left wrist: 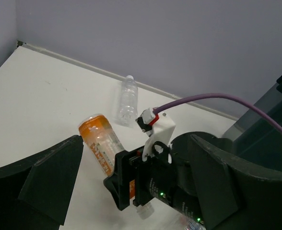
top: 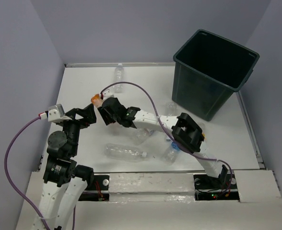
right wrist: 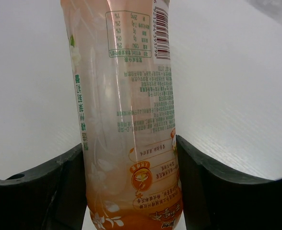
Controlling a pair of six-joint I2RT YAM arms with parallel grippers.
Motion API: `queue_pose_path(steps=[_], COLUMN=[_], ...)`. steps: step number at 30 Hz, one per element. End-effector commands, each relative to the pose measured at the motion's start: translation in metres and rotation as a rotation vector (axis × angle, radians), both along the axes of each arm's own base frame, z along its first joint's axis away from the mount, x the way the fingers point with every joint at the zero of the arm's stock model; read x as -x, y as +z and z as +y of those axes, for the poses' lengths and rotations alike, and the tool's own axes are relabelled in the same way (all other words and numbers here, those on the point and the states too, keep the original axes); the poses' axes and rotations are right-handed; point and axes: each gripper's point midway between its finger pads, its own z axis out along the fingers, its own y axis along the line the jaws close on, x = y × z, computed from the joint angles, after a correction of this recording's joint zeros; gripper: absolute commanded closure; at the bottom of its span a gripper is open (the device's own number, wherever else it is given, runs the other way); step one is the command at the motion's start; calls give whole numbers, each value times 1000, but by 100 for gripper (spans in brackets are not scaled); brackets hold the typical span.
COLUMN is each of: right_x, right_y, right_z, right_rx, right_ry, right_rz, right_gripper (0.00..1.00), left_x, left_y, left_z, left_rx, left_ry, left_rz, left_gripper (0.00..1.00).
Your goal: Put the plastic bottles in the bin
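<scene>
Counter point(top: 78, 86): white, matt, faintly grained.

Nearest the bases, three of the plastic bottles lie on their sides. There is a bare clear bottle point(top: 124, 152), a blue-labelled bottle point(top: 172, 153), and a third bottle point(top: 142, 136) partly hidden under the right forearm.

Risk 1: that forearm hangs low over them. I judge a swing toward the bin could sweep them or set them rolling.

Mid-counter, the right tool point(right wrist: 130, 165) clamps the orange-labelled bottle point(right wrist: 126, 96) across its body, with both fingers pressed on the glossy sleeve. I cannot tell whether the bottle is clear of the counter.

Risk 2: thin wall and slick film, so a fast move may let it pivot or slip.

Risk 3: the left tool point(left wrist: 136, 143), spread wide and empty, sits just beside the right one. A careless move could knock them together or snag the purple cable point(left wrist: 217, 96).

Farther right, the bin point(top: 198, 91) stands well apart. It is dark and tall-walled.

Risk 4: a low carry would strike its rim.

One far bottle point(top: 119, 72) lies by the back edge. Plain grey-violet walls point(top: 131, 28) close in the counter at the back and on both sides.
</scene>
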Motion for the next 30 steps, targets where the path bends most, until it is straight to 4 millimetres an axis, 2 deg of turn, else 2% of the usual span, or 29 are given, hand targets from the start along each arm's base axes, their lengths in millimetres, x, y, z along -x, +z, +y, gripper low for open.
queue_pose_path(steps=[1,2,5,6,7,8,9,11,12,13,14,15,16,17,18,21,22,23,24,25,27,28,29,30], right_x=[-16,-18,-35,-35,-39,-55,-56,-68,-87,-88,-92,-101,-100,-102,-110,-114,-117,-119,-120,-123,-125,-125,-123,-118], right_y=[170,204,247,286,303,319,350,378,388,406,414,420,428,430,429,417,412,407,402,391,380,369,365,364], right_z=[-9,-29,-80,-107,-127,-157,-186,-230,-272,-299,-319,-358,-381,-399,-432,-465,-479,-485,-492,-505,-518,-520,-522,-523], right_rx=[-237,-253,-236,-272,-253,-252,-271,-276,-253,-250,-239,-214,-212,-203,-185,-205,-230,-233,-224,-235,-233,-243,-247,-255], right_ry=[-45,-66,-130,-174,-191,-247,-282,-359,-445,-491,-528,-602,-643,-674,-724,-765,-773,-776,-783,-821,-854,-859,-861,-856], right_rz=[-277,-337,-428,-480,-525,-557,-607,-662,-693,-730,-747,-770,-789,-796,-802,-776,-762,-751,-742,-721,-692,-650,-633,-629], right_gripper=[57,58,58,58,58,58,59,59,60,61,61,61,61,61,61,60,53,50,48,39,18,2,0,0], left_x=[2,2,3,2,1,0,-1,-5,-6,-8,-11,-13,-18,-21,-24,-39,-50,-56,-61,-73,-86,-93,-106,-114], left_y=[23,23,24,24,23,21,21,17,16,14,12,10,5,6,4,-1,-12,-16,-10,-15,-22,-24,-39,-38], left_z=[4,3,2,2,1,1,0,0,0,-1,-3,-4,-6,-8,-11,-25,-30,-35,-38,-45,-52,-55,-60,-64], left_rx=[16,16,18,17,16,14,13,13,14,12,14,14,11,15,14,2,-10,-19,-20,-27,-26,-15,-17,-9], left_ry=[17,14,9,7,6,6,4,9,11,8,3,2,-3,-12,-20,-73,-85,-104,-115,-134,-150,-151,-158,-164], left_rz=[-59,-57,-62,-61,-58,-50,-47,-30,-24,-15,1,10,31,38,50,104,151,177,182,227,269,282,332,335], left_gripper=[1,1,1,1,1,1,1,1,1,1,1,1,1,1,1,1,1,1,1,1,1,1,1,1])
